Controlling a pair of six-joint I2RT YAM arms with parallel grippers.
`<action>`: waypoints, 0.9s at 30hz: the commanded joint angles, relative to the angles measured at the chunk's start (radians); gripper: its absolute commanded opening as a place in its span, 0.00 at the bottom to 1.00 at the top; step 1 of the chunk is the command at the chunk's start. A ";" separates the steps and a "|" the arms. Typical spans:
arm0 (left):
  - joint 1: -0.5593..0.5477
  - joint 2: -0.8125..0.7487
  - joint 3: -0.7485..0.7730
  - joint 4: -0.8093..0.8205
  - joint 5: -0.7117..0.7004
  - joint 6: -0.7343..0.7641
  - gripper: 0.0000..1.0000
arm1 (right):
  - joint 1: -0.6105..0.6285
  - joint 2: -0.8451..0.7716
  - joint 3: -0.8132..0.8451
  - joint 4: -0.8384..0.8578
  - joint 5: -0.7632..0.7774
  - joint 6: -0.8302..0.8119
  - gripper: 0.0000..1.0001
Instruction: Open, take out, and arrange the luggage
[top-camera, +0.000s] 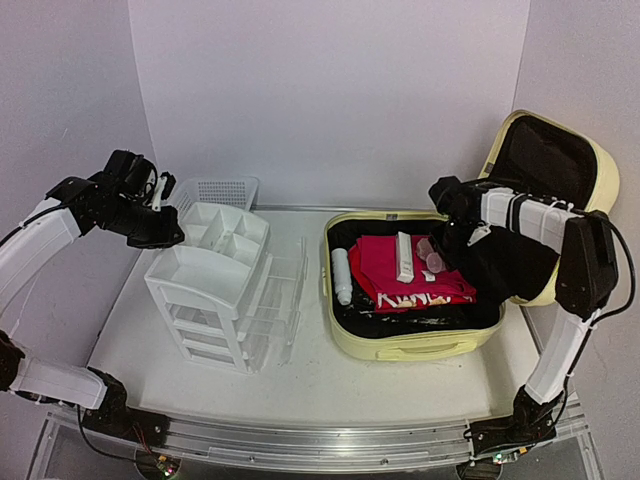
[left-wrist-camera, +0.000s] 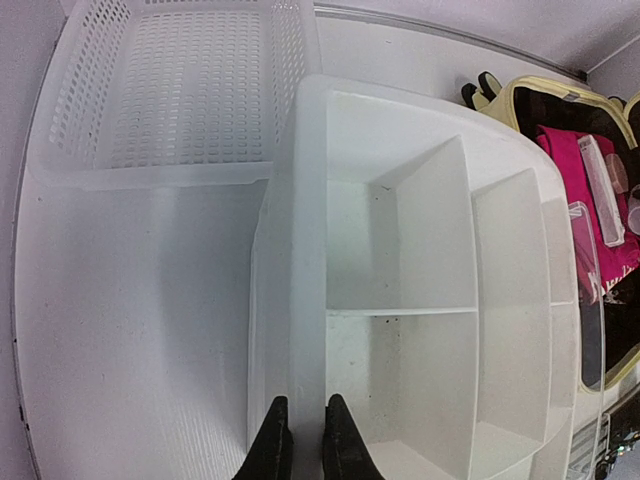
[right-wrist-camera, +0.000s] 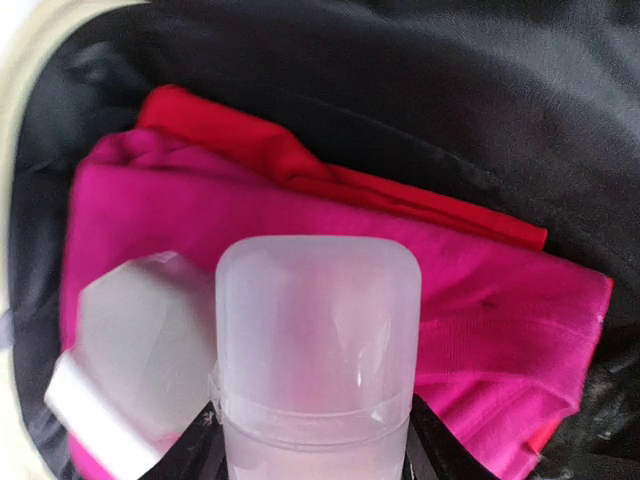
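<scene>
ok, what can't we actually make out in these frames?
- Right wrist: frosted translucent plastic bottle, body cut off by the bottom edge; whether the right gripper grips it is unclear.
- Top external: right gripper's fingertips hidden under its own black wrist.
- Top external: anything under the folded pink cloth in the pale-yellow hard-shell suitcase.

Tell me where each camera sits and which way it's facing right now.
Top external: above and behind the bases, looking down on left arm, right arm, drawer unit, mesh basket, open suitcase.
Left wrist: on the left arm, looking down into the drawer unit's top tray; left pincer at bottom edge.
Right wrist: low over the suitcase's contents, close on a translucent capped container above pink clothing; right pincer flanks it.
Shared: top and left wrist both show drawer unit, basket, suitcase.
</scene>
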 joint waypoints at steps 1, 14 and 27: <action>0.005 -0.011 -0.031 -0.061 -0.052 0.018 0.00 | 0.014 -0.172 -0.027 0.118 -0.054 -0.259 0.43; 0.005 -0.011 -0.038 -0.065 -0.065 0.019 0.00 | 0.489 -0.235 0.043 0.437 -0.240 -0.412 0.47; 0.004 -0.004 -0.025 -0.065 -0.056 0.012 0.00 | 0.683 0.007 0.291 0.372 -0.101 -0.327 0.49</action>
